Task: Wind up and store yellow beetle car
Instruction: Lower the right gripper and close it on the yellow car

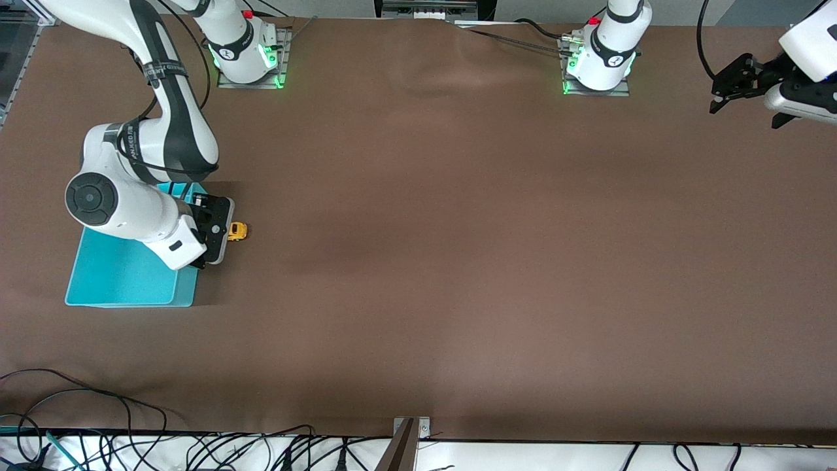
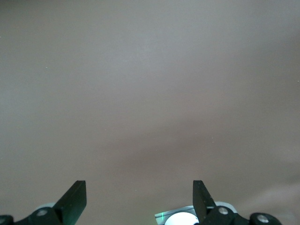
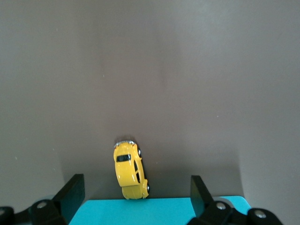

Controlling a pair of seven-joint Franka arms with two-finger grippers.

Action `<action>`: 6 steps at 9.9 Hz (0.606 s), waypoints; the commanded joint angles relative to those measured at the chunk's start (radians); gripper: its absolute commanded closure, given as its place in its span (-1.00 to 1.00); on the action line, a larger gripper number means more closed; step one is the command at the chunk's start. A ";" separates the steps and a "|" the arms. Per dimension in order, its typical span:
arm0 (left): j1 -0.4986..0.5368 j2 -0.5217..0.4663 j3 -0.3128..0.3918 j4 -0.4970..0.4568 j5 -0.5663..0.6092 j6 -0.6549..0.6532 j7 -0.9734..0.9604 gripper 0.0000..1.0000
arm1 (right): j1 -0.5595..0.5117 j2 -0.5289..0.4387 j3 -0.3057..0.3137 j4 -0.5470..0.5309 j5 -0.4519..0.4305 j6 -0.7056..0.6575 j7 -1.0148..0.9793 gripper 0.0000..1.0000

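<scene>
The yellow beetle car (image 1: pixel 237 231) sits on the brown table right beside the turquoise bin (image 1: pixel 124 275), on the side toward the left arm's end. In the right wrist view the car (image 3: pixel 130 169) lies on the table with one end at the bin's edge (image 3: pixel 159 211). My right gripper (image 1: pixel 216 230) hangs over the bin's edge next to the car, open and empty, with its fingertips (image 3: pixel 77 187) wide apart. My left gripper (image 1: pixel 739 85) is open and empty, up in the air at the left arm's end of the table, and is moving slowly.
The bin stands at the right arm's end of the table. Both arm bases (image 1: pixel 596 62) stand at the table's edge farthest from the front camera. Cables (image 1: pixel 196 451) lie along the edge nearest to it. The left wrist view shows bare table (image 2: pixel 150 93).
</scene>
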 commanded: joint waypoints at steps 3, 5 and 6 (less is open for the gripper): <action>-0.058 0.060 0.006 0.096 -0.030 -0.031 -0.193 -1.00 | -0.003 -0.058 -0.016 -0.186 -0.008 0.179 -0.165 -1.00; -0.047 0.061 0.008 0.095 -0.079 -0.028 -0.209 -1.00 | -0.001 -0.082 -0.016 -0.282 -0.010 0.288 -0.231 -1.00; -0.040 0.066 0.009 0.096 -0.108 -0.026 -0.211 -1.00 | -0.003 -0.081 -0.017 -0.305 -0.008 0.327 -0.278 -1.00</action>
